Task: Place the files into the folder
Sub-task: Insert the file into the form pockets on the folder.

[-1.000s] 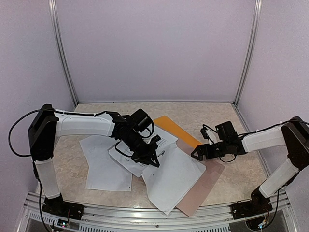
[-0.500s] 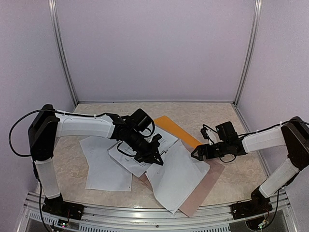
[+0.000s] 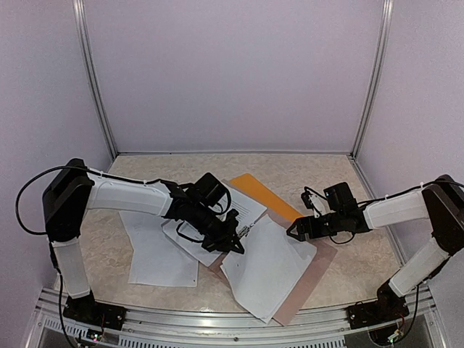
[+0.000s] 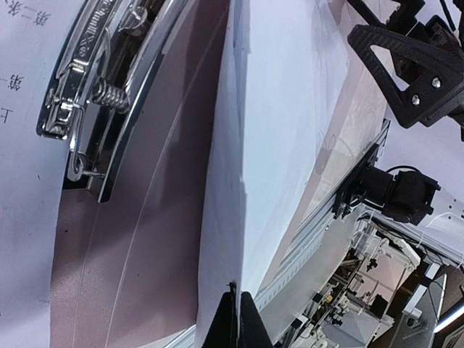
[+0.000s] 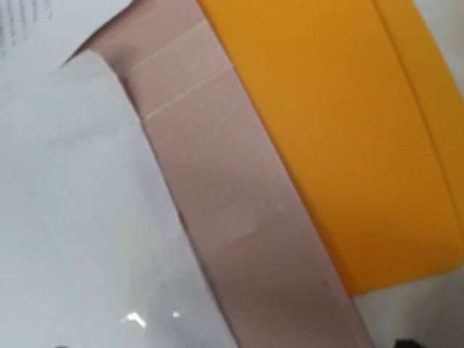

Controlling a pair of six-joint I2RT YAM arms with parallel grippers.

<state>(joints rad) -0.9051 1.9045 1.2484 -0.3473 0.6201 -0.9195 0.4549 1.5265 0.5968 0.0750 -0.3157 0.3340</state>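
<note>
At least three sheets [image 3: 156, 250] on the desk [image 3: 145, 174], one folder [image 3: 262, 194]. Now the left gripper [image 3: 238, 245] is clamped tight on the biggest sheet [image 3: 270, 270], with the folder just beyond it to the right. The right gripper [image 3: 296, 230] hangs wide open, holding nothing, beside the folder's near end, over the board [image 3: 315, 279].

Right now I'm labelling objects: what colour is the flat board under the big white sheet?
Pinkish-brown; the board shows best in the right wrist view.

Bare tabletop [image 3: 312, 167] behind folder [image 3: 257, 187]; loose files [image 3: 264, 268] across the middle.
</note>
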